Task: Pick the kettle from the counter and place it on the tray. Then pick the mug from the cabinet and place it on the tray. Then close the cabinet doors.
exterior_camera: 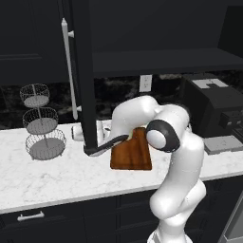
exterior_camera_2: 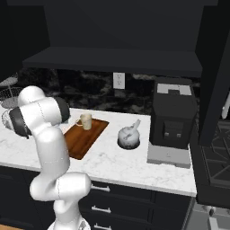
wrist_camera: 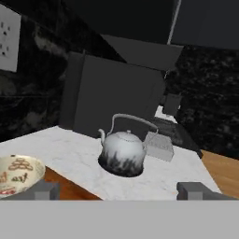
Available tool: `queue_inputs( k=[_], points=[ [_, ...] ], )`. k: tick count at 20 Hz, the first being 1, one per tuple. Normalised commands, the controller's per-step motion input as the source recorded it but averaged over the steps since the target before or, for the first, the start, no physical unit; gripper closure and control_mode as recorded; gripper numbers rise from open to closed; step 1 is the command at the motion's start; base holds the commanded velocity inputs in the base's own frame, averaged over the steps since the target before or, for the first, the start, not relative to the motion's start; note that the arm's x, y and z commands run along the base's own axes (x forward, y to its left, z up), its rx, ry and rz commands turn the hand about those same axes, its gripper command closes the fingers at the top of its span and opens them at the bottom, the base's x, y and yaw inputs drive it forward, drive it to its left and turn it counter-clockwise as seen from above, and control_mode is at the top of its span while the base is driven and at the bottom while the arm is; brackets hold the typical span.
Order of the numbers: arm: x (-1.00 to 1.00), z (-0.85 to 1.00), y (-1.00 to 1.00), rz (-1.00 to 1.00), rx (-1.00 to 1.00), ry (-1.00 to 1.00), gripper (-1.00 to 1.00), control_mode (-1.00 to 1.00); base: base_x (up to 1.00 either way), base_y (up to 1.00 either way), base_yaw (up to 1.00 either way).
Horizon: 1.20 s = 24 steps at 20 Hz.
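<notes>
One kettle is standing upright on the counter, just off the right edge of the tray and left of the black coffee machine. In the hand view the kettle is pointing its spout to the left, and its thin wire handle is arching left to right over the lid. One mug is sitting upright on the far end of the tray, its handle sticking out to the left toward the arm. The tray's long axis is running from the front of the counter toward the back wall.

The gripper is hovering with its jaws spread wide and nothing between them; the kettle is lying ahead of the fingertips, roughly centred between them and well apart. The mug's rim is showing just beside the fingertip at the view's left.

One cabinet door is hanging open in front of the arm. A three-tier wire basket is standing to the left.
</notes>
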Motion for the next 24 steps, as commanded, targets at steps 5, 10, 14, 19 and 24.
queue_inputs(
  k=[5, 10, 14, 19, 24],
  points=[
    [-0.59, 0.54, -0.43, 0.00, 0.03, -0.21, -1.00, -1.00, 0.00, 0.00, 0.00],
    [-0.40, 0.40, -0.64, 0.00, 0.04, -0.15, -1.00, -1.00, 0.00, 0.00, 0.00],
    [-0.31, 0.42, -0.76, 0.00, 0.06, -0.07, -1.00, -1.00, 0.00, 0.00, 0.00],
    [-0.32, 0.44, -0.87, 0.00, 0.12, 0.01, -1.00, -1.00, 0.00, 0.00, 0.00],
    [-0.43, 0.16, -0.92, 0.02, 0.24, 0.06, -1.00, -1.00, 0.00, 0.00, 0.00]
  ],
)
